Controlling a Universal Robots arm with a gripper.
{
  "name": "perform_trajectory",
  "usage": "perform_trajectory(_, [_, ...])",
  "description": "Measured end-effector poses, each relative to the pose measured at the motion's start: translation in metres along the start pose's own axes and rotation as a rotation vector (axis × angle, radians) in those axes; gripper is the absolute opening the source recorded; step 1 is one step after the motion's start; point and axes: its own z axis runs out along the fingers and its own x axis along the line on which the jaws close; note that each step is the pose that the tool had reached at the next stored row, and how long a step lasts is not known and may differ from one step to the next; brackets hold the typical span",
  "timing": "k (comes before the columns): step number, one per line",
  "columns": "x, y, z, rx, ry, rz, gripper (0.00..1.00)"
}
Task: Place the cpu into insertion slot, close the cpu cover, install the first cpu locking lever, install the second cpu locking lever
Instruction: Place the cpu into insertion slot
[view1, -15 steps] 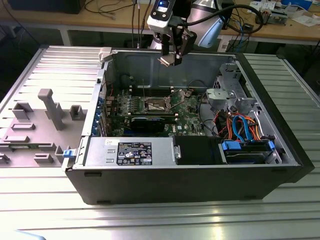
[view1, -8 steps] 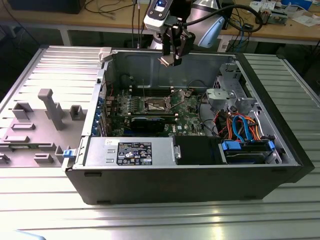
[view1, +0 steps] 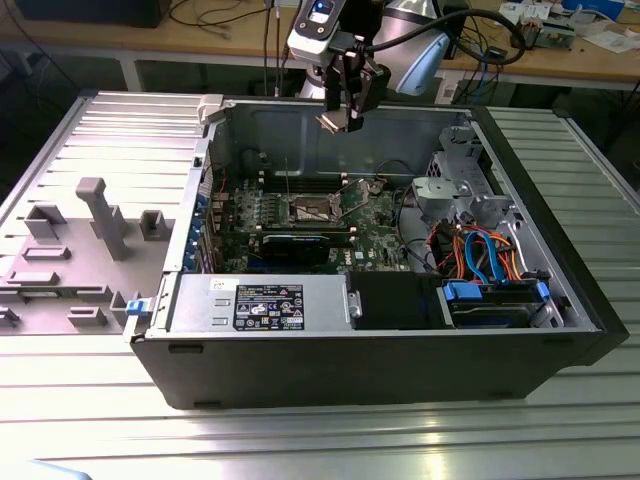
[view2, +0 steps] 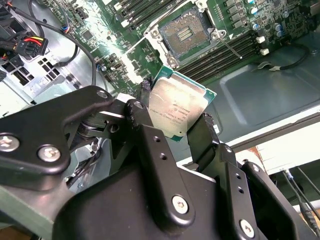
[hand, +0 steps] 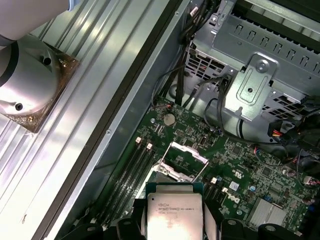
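My gripper (view1: 338, 120) hangs above the back wall of an open computer case, shut on the cpu (view1: 335, 122), a flat square chip with a silver-grey top. In the second wrist view the cpu (view2: 177, 107) sits tilted between the two black fingers (view2: 145, 97). The insertion slot (view1: 315, 208) lies well below on the green board, uncovered, its dark centre showing in the second wrist view (view2: 187, 32). The cpu cover (hand: 190, 150) stands raised at the slot's edge. A thin locking lever (view2: 231, 49) sticks up beside the slot.
A grey power supply (view1: 260, 305) and a black card (view1: 300, 245) lie in front of the slot. At the exterior view's right, a metal drive cage (view1: 455, 190) and coloured cables (view1: 480, 250) crowd it. A grey fixture (view1: 95, 230) sits outside the case.
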Motion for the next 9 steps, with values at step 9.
perform_trajectory(9, [0.0, 0.0, 0.0001, -0.0006, -0.0025, 0.029, 0.55])
